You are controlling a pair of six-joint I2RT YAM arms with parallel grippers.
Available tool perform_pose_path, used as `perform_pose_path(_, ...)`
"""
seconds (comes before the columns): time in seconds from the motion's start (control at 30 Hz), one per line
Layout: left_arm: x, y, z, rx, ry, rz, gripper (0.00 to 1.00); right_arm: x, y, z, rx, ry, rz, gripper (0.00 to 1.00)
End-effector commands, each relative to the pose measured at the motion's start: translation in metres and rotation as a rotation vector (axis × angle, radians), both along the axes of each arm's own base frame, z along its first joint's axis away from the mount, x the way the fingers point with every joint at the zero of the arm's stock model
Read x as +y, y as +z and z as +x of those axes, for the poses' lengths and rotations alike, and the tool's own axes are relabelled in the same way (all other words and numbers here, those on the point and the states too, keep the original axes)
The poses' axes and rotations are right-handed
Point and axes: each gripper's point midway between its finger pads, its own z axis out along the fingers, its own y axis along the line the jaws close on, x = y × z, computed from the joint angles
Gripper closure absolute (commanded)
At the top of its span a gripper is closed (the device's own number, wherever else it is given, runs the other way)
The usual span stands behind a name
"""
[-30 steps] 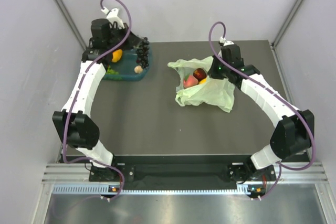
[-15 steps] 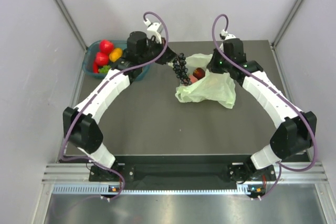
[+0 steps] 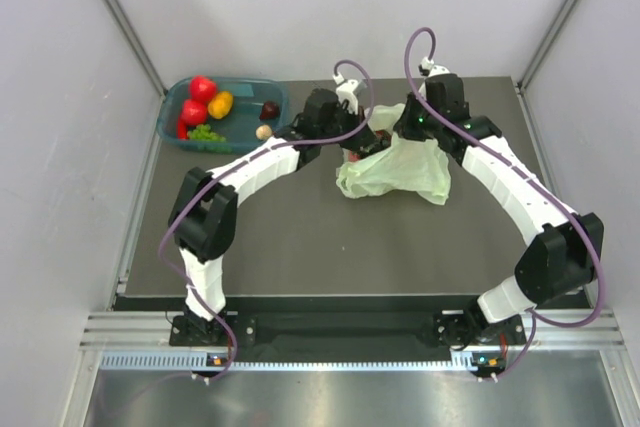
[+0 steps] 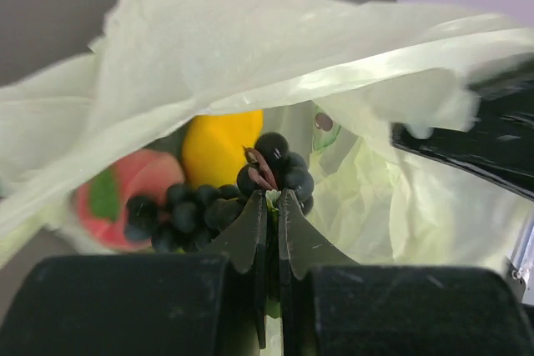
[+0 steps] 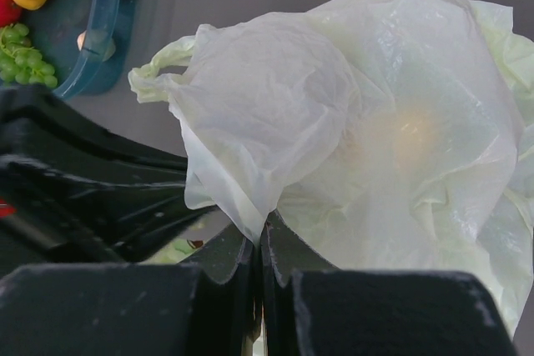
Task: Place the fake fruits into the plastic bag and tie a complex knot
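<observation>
**A:** Where's the thin pale-green translucent plastic bag?

**B:** It's right of centre in the overhead view, slumped on the dark table with its mouth turned toward the upper left. The right hand has its fingers pressed together on a fold of the rim and holds the mouth up.

**A:** And the left hand?

**B:** It's pinched tight on the stem of a bunch of dark purple plastic grapes. The bunch hangs in the bag's mouth, in the lower middle of the left wrist view. Behind it, inside the bag, lie a yellow plastic fruit and a pink peach-like fruit.

**A:** How will the film handle?

**B:** I'd judge it very light, limp and slick. It will likely collapse wherever it isn't held, and a thin pinch could slip or tear it. The rim or the loop handle looks like the best hold, since the plastic bunches thicker there.

**A:** And the fruits?

**B:** They look hard, glossy and light, and likely to roll. The grapes suit a stem grip, while the round ones would need a hold across the middle. More sit in the teal rectangular plastic basket at upper left: red pieces, an orange-yellow one and green grapes.

**A:** Any knot?

**B:** None visible yet.
</observation>
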Motion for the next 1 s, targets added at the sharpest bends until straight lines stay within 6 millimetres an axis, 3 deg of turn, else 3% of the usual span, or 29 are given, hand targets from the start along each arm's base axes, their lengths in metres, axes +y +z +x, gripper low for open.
perform_pose_path(0.0, -0.025, 0.031, 0.010, -0.083, 0.006, -0.094, 1.00, -0.011, 0.022, 0.001, -0.072, -0.035, 0.022, 1.00)
perform_pose_path(0.17, -0.039, 0.002, 0.015, -0.052, 0.033, -0.103, 1.00, -0.029, 0.014, 0.003, -0.078, -0.094, 0.010, 1.00)
perform_pose_path(0.33, -0.060, -0.037, 0.004, -0.007, -0.017, -0.067, 1.00, -0.042, -0.005, -0.001, -0.060, -0.123, 0.007, 1.00)
perform_pose_path(0.47, -0.065, -0.057, -0.005, 0.022, -0.036, -0.046, 0.85, -0.053, -0.014, -0.001, -0.057, -0.149, 0.010, 1.00)
perform_pose_path(0.5, -0.066, -0.056, -0.008, 0.024, -0.042, -0.050, 0.82, -0.053, -0.016, -0.001, -0.054, -0.150, 0.010, 1.00)
perform_pose_path(0.53, -0.065, -0.055, -0.009, 0.026, -0.042, -0.049, 0.70, -0.054, -0.018, -0.002, -0.052, -0.151, 0.010, 1.00)
perform_pose_path(0.67, -0.053, -0.051, -0.014, 0.003, -0.011, -0.018, 0.42, -0.059, -0.020, -0.001, -0.048, -0.165, 0.011, 1.00)
perform_pose_path(0.97, -0.022, -0.011, -0.013, -0.086, 0.053, 0.097, 0.32, -0.057, -0.023, -0.001, -0.045, -0.154, 0.020, 1.00)
